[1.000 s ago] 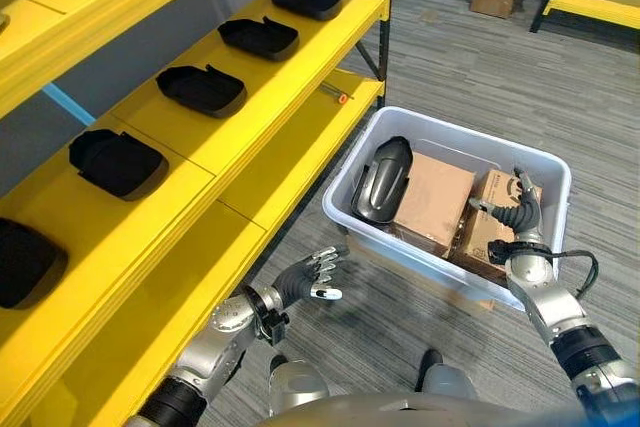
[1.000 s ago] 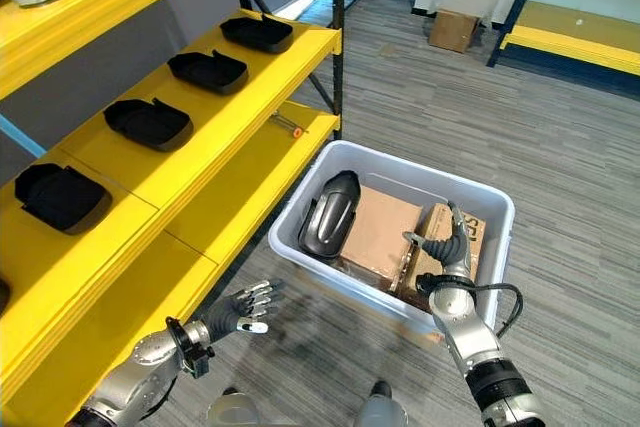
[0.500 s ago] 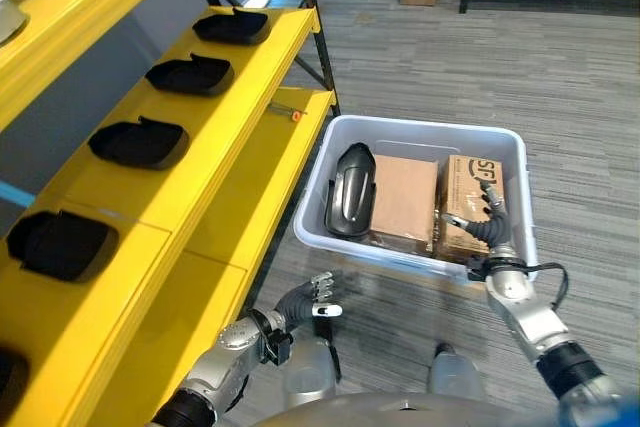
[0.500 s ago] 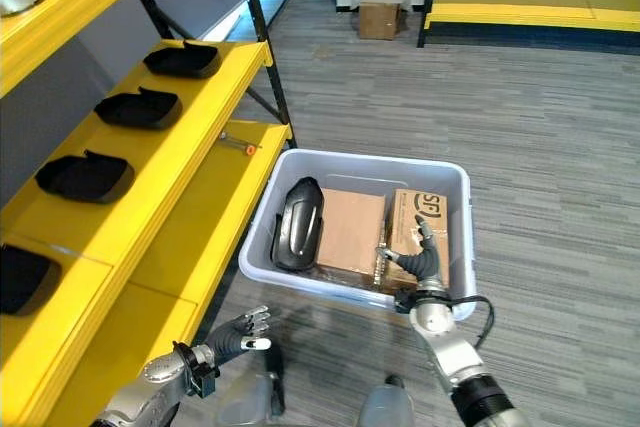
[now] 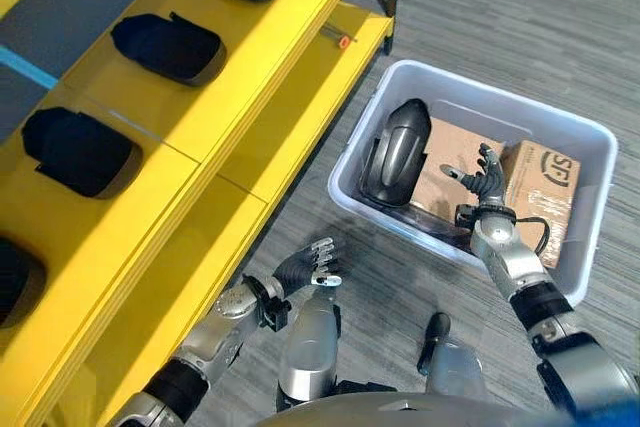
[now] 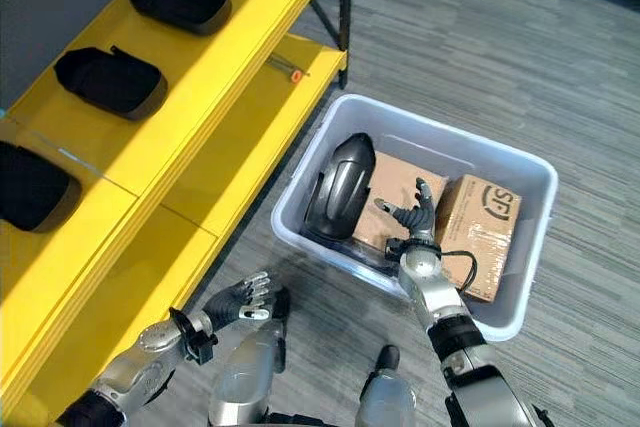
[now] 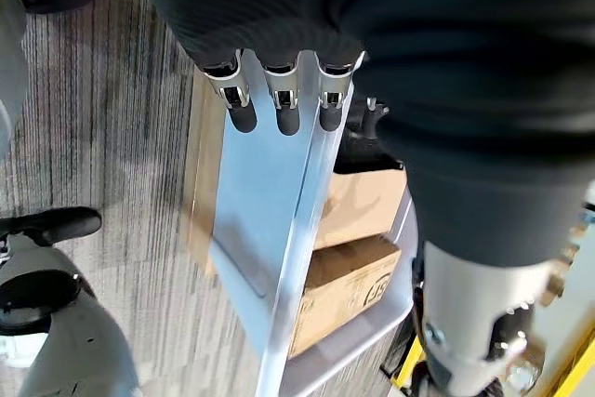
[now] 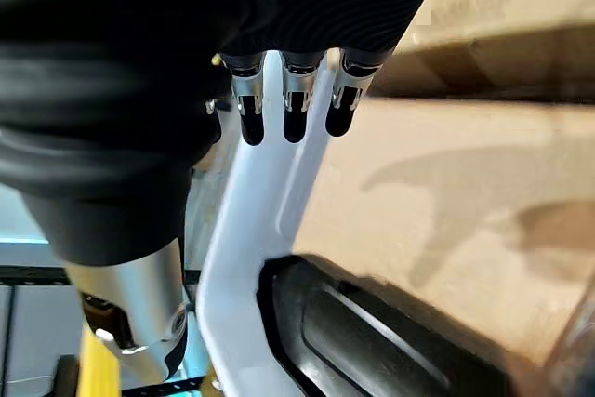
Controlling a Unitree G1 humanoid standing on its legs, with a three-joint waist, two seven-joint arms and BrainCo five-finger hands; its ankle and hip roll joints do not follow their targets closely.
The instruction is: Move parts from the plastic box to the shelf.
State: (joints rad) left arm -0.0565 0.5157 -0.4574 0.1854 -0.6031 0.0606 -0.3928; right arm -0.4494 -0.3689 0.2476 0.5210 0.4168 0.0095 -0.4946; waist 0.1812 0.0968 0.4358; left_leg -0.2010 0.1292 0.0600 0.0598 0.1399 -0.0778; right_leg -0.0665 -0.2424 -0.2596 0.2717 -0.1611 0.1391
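A white plastic box stands on a cardboard box beside the yellow shelf. A dark grey curved part leans at the box's shelf-side end, next to two cardboard boxes. My right hand is open with fingers spread, hovering over the middle cardboard box, just beside the dark part. It holds nothing. My left hand is open and empty, low over the floor between shelf and box. In the left wrist view its fingers point toward the box wall.
Several black tray-like parts lie in a row on the upper yellow shelf board. A small orange-tipped item lies on the lower board. Grey carpet surrounds the box.
The camera has shifted. My right hand has moved from the outer cardboard box across to the middle one, closer to the dark part. The left hand stays low and open.
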